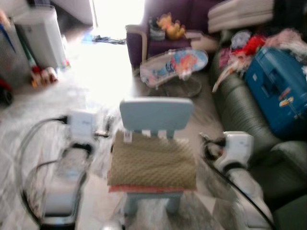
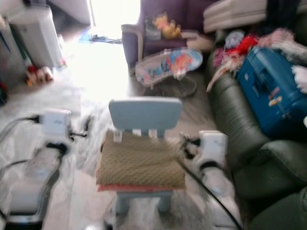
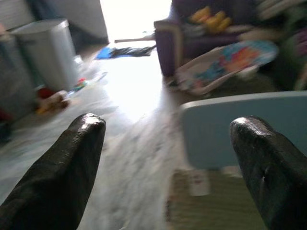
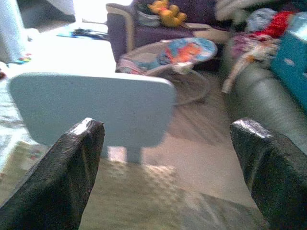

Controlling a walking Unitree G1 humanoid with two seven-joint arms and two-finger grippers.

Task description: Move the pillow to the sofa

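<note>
An olive-green quilted pillow lies flat on the seat of a small pale blue chair, with a pink layer showing under its front edge. My left gripper hovers open at the chair's left side, level with the pillow's back corner. At the chair's right side my right gripper is open too, its fingers wide apart above the pillow's right edge. The dark green sofa runs along the right. The picture is blurred.
A blue suitcase and a heap of clothes occupy the sofa's far part. A baby bouncer and a purple armchair stand behind the chair. A white bin is at the far left.
</note>
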